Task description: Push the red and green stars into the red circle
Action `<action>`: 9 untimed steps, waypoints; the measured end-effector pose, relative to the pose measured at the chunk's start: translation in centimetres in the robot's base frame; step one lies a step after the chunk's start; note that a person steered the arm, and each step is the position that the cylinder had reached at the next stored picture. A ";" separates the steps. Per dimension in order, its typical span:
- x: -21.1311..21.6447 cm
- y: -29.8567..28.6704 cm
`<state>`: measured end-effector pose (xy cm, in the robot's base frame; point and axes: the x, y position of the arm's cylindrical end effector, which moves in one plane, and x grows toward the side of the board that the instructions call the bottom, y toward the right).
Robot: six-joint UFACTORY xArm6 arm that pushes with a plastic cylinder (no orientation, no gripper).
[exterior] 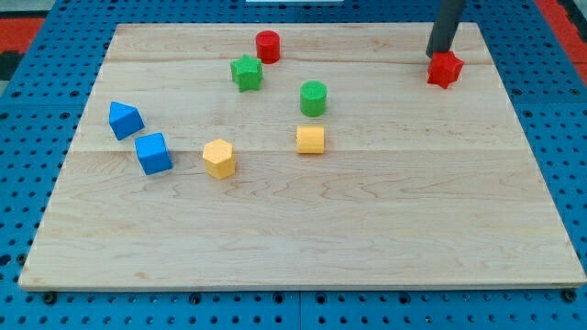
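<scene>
Red star sits far at the view's top right with my tip touching its top edge, holding nothing, while the green star already lies just beside the red circle, so most pushing remains.

The wooden board lay on a blue pegboard; I saw the red star near its top right, the red circle and green star top centre. The green circle, yellow cube and yellow hexagon sat mid-board; a blue triangle and blue cube lay left.
</scene>
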<state>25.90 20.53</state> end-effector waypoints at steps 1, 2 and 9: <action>-0.6 6.2; 3.2 13.3; -1.2 -16.0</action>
<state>24.70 4.57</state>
